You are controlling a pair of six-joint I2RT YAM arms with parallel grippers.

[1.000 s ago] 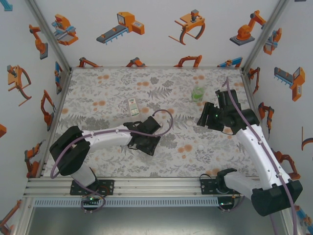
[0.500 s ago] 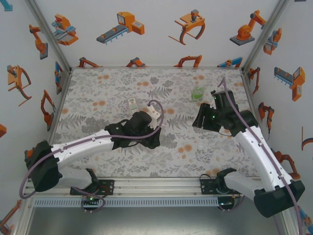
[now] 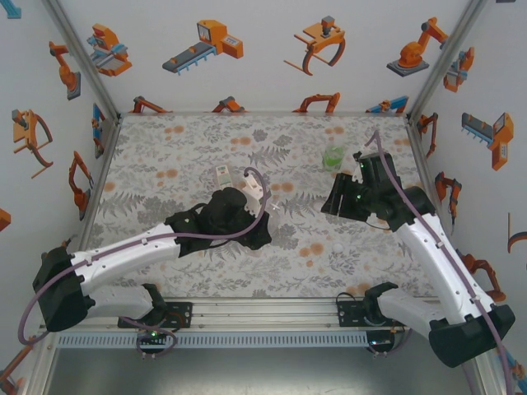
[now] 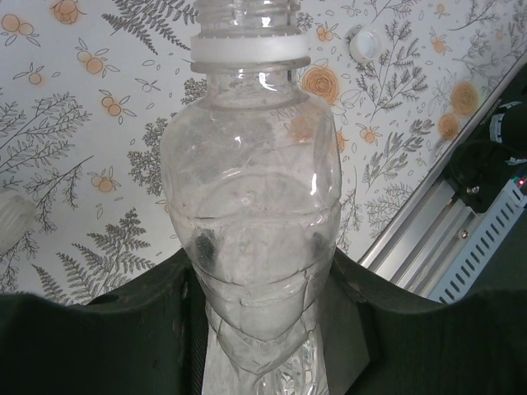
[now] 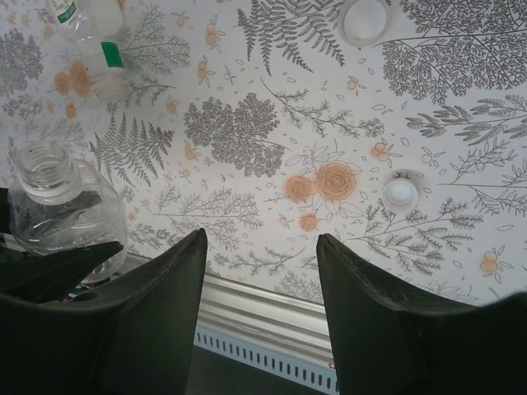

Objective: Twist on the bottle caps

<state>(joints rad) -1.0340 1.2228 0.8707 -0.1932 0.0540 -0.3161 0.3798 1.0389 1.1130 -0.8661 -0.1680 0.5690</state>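
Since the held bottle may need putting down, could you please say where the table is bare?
Bare: the far-left table, between the side wall and the white-labelled bottle; the far middle, between that bottle and the green-labelled bottle. Crowded: the centre, where the left tool grips the plain bottle beside the open right tool, with a cap nearby.

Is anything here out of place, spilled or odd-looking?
Nothing looks spilled or broken. The plain bottle in the left gripper has no cap on its neck, while caps lie loose on the table.
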